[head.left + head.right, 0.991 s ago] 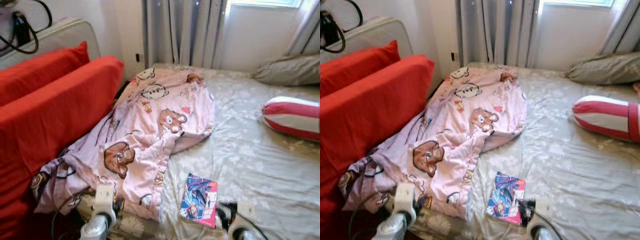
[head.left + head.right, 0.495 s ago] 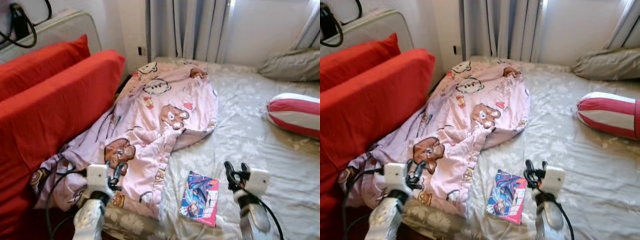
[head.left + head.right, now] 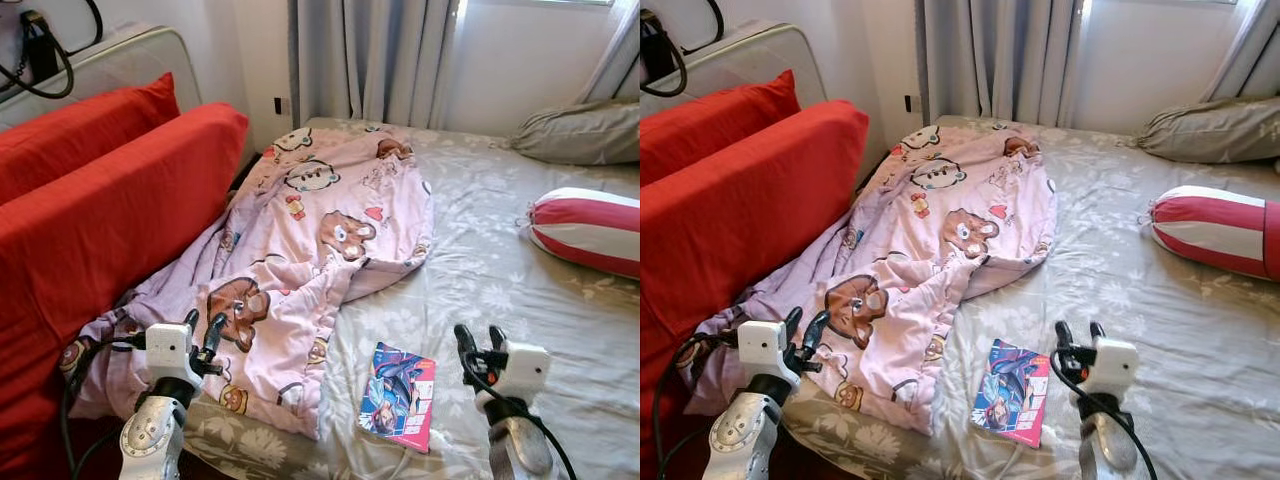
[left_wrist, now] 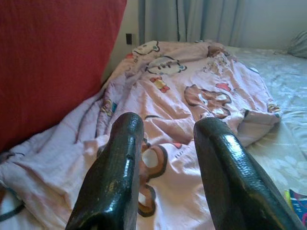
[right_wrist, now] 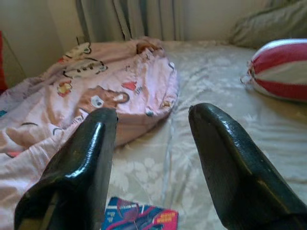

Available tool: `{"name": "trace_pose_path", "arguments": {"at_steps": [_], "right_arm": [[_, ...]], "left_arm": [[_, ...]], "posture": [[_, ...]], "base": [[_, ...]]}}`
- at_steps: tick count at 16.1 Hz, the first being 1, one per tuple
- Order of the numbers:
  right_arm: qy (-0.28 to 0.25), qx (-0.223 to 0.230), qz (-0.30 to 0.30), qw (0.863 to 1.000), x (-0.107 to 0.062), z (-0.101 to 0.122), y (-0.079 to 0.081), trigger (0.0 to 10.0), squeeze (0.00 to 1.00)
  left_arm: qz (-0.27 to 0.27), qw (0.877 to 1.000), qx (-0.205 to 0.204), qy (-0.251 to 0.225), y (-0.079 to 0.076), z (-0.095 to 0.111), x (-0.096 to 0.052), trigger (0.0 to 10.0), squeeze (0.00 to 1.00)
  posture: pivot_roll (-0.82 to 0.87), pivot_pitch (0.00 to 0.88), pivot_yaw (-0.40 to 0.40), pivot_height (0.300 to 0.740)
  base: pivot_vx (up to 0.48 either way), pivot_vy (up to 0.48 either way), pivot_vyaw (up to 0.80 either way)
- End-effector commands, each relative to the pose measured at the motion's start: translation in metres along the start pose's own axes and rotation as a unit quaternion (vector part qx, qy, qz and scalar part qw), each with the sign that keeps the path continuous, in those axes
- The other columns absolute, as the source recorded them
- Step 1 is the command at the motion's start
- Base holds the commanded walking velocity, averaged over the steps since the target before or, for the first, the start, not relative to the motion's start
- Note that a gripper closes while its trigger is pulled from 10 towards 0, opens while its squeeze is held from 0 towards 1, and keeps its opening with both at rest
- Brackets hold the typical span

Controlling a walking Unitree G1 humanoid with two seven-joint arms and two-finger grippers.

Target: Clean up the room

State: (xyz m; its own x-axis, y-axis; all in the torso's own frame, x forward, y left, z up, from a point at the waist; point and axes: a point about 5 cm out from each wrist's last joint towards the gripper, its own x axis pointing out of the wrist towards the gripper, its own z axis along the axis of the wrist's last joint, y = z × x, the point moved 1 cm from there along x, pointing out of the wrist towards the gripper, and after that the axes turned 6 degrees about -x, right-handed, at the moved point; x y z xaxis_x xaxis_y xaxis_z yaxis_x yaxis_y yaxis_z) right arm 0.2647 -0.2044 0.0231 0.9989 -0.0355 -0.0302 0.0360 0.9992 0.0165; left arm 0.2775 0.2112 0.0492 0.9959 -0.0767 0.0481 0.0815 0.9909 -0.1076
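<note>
Two grippers are held open: left gripper (image 3: 202, 330) nearest the blanket (image 3: 300, 260), right gripper (image 3: 477, 338) beside the book (image 3: 400, 397).

Open bedsheet (image 3: 500, 280) ahead of right claw (image 3: 477, 338), between booklet (image 3: 400, 397) and striped bolster (image 3: 590, 230). Crumpled pink blanket (image 3: 320, 240) directly before left claw (image 3: 202, 330); red cushions (image 3: 110, 220) walling off the left side.
</note>
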Motion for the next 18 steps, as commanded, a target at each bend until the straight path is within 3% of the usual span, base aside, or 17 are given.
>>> {"name": "trace_pose_path", "arguments": {"at_steps": [1,7,13,18], "right_arm": [[0.001,-0.006,0.011,1.000,0.001,0.002,0.003,10.0,0.00],[0.022,-0.022,0.006,1.000,0.004,0.000,0.007,10.0,0.00],[0.041,-0.031,0.005,0.999,0.004,-0.004,0.009,10.0,0.00],[0.026,-0.025,0.010,0.999,0.007,0.001,0.013,10.0,0.00]], "left_arm": [[-0.008,1.000,-0.007,0.000,-0.003,0.002,0.001,10.0,0.00],[-0.031,0.999,-0.018,0.006,-0.012,0.005,0.006,10.0,0.00],[-0.036,0.999,-0.020,0.012,-0.014,0.005,0.006,10.0,0.00],[-0.035,0.999,-0.019,0.020,-0.014,0.004,0.005,10.0,0.00]], "posture": [[-0.03,0.000,-0.002,0.740],[-0.01,0.004,-0.001,0.740],[-0.01,0.014,-0.003,0.685],[-0.01,0.016,-0.002,0.680]], "base": [[0.000,0.000,0.00],[0.000,0.000,0.00],[0.000,0.000,0.00],[0.000,0.000,0.00]]}}
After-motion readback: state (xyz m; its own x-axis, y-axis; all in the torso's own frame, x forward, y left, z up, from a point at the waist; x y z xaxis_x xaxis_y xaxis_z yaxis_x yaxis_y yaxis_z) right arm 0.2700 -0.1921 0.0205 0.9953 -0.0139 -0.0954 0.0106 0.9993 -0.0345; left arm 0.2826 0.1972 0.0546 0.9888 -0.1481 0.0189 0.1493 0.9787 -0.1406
